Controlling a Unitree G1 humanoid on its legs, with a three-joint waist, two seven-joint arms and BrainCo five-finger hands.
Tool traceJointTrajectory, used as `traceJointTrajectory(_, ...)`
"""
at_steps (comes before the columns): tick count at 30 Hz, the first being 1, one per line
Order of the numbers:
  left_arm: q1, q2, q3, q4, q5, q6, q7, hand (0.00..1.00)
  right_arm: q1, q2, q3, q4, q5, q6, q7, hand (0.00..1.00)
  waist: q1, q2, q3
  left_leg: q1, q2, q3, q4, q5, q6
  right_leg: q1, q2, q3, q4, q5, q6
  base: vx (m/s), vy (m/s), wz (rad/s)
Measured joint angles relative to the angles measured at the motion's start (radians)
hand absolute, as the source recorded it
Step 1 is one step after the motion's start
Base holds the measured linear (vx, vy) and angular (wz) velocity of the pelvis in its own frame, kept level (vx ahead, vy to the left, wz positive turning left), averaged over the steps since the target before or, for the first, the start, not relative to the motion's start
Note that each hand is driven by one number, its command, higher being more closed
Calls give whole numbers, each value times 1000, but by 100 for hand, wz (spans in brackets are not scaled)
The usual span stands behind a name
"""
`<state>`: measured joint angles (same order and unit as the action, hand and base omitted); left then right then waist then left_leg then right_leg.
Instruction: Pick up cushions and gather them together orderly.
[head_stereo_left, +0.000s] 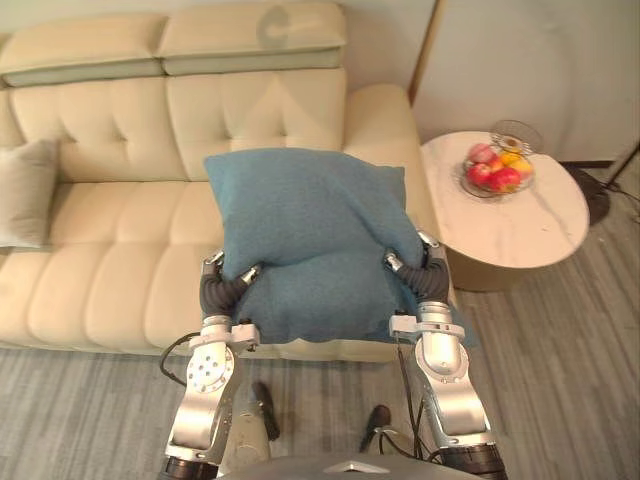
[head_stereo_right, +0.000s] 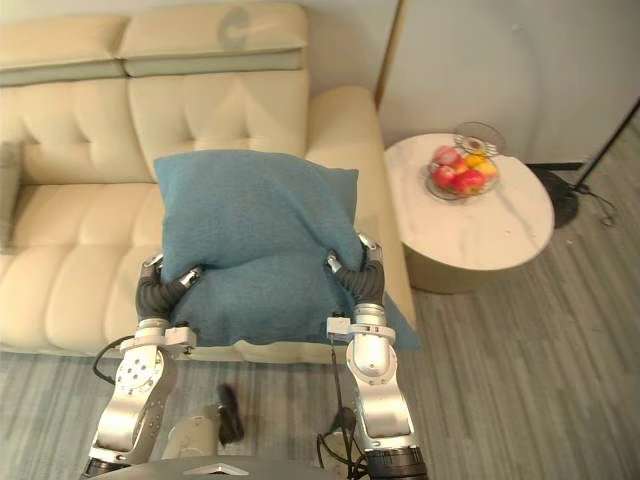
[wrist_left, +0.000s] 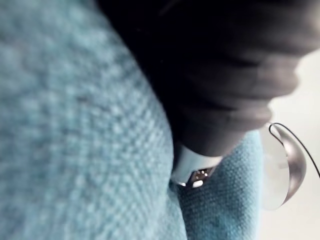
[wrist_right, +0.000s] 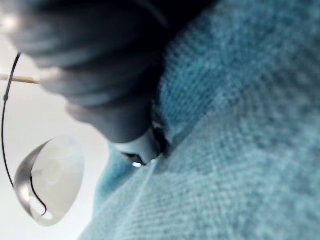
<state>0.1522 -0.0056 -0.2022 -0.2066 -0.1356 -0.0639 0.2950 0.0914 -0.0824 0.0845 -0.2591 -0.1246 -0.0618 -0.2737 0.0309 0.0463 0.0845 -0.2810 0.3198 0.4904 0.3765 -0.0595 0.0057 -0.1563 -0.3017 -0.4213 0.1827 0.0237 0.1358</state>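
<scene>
Observed: the blue cushion (head_stereo_left: 310, 230) is held up by both hands over the right part of the cream sofa (head_stereo_left: 110, 270). Its lower edge hangs in front of the seat's front edge.

Left hand (head_stereo_left: 218, 288): clamped on the cushion's lower left, thumb dug into the front face, the other fingers behind the cloth. Right hand (head_stereo_left: 430, 278): clamped likewise on the lower right. A crease runs across the fabric between the two grips. Both wrist views show a finger pressed deep into the weave.

A pale cushion (head_stereo_left: 25, 190) leans at the far left end of the sofa, well apart from the load.

Risks, in my judgement:
- Both grips sit low, so the tall upper part may flop forward or back and twist out of the pinch.
- The cloth is soft, and a pinch on fabric alone may slip during a sideways carry.
- The round side table (head_stereo_left: 545, 230) with its fruit bowl (head_stereo_left: 497, 170) stands near the right arm. A wide swing to that side could knock it.
- A careless set-down would leave the two cushions askew.
</scene>
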Motion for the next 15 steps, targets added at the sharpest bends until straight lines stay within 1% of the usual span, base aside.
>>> traceJointTrajectory(1, -19, -12, -24, 27, -5, -10, 0, 100, -4, -15, -25, 7, 0, 0, -1, 100, -4, 28, -21, 38, 11, -12, -64, 25, -143, 9, -14, -8, -17, 29, 39, 2, 440, 53)
traceJointTrajectory(2, -37, -2, -28, 50, -11, -12, -1, 100, -6, -2, -32, 22, 1, 1, -2, 100, -5, 8, -22, 36, -25, -16, -65, 30, -121, 18, -42, -8, -39, 51, 35, -11, 510, 59)
traceJointTrajectory(3, -47, 24, -23, 77, -18, -12, 3, 100, -9, 26, -33, 65, 1, 2, 1, 100, -8, -34, -30, 28, -66, -24, -61, 21, -101, 43, -58, -8, -100, 110, 13, 3, 431, 48)
traceJointTrajectory(4, -47, 49, -22, 85, -19, -12, 3, 100, -11, 54, -32, 94, 1, 3, 2, 100, -5, -64, -34, 14, -70, -32, -30, 3, -82, 65, -57, -15, -124, 134, 14, 7, 291, 34)
traceJointTrajectory(5, -47, 63, -21, 91, -19, -12, 4, 100, -15, 70, -31, 108, 0, 4, 3, 100, 3, -78, -33, 2, -71, -43, 5, -19, -76, 74, -58, -25, -128, 149, 14, 5, 243, 30)
traceJointTrajectory(6, -47, 71, -17, 110, -19, -12, 3, 100, -21, 81, -30, 129, 1, 5, 4, 100, 4, -87, -32, -19, -71, -61, 62, -56, -65, 83, -66, -28, -113, 152, 12, -34, 254, 22)
traceJointTrajectory(7, -46, 71, -17, 128, -19, -12, 3, 100, -20, 80, -30, 136, 0, 5, 5, 100, 9, -88, -31, -35, -72, -74, 101, -84, -56, 75, -81, -25, -80, 149, 15, -83, 319, 13)
traceJointTrajectory(8, -45, 71, -17, 146, -19, -12, 1, 100, -24, 77, -26, 156, 0, 5, 8, 100, 16, -92, -28, -45, -81, -69, 133, -116, -47, 41, -110, -12, -20, 146, 10, -92, 280, -6)
traceJointTrajectory(9, -45, 73, -17, 150, -19, -12, -2, 100, -26, 74, -26, 168, 0, 5, 9, 100, 17, -97, -25, -51, -88, -58, 146, -134, -43, 9, -131, 6, 28, 149, 5, -121, 274, -20)
traceJointTrajectory(10, -44, 74, -17, 150, -18, -12, -6, 100, -26, 73, -25, 182, 0, 5, 11, 100, 17, -104, -17, -50, -99, -45, 150, -145, -27, -36, -153, 30, 84, 165, -19, -156, 309, -22)
traceJointTrajectory(11, -40, 77, -17, 150, -18, -8, -15, 100, -25, 73, -24, 207, 1, 7, 12, 100, 10, -104, -7, -45, -108, -40, 137, -150, -18, -89, -153, 78, 164, 171, -106, -155, 293, -11)
traceJointTrajectory(12, -40, 83, -15, 150, -17, -6, -17, 100, -24, 76, -23, 219, 1, 10, 13, 100, 0, -111, 6, -32, -120, -59, 117, -149, -16, -108, -131, 135, 227, 111, -104, -113, 191, 12)
traceJointTrajectory(13, -39, 94, -15, 151, -17, -1, -18, 100, -21, 81, -18, 234, 1, 15, 13, 100, -15, -119, 22, -14, -139, -74, 78, -148, -15, -117, -65, 201, 277, 4, -68, -42, 55, 43)
traceJointTrajectory(14, -40, 98, -16, 151, -17, 3, -22, 100, -20, 74, -17, 236, 1, 17, 18, 100, -30, -142, 22, -6, -169, -93, 28, -131, -7, -118, 41, 237, 274, -125, -73, -23, 14, 41)
traceJointTrajectory(15, -40, 98, -17, 151, -17, 3, -24, 100, -21, 72, -18, 236, 1, 17, 23, 100, -32, -148, 22, -5, -178, -94, 13, -123, -6, -119, 70, 248, 258, -148, -68, -10, 7, 42)
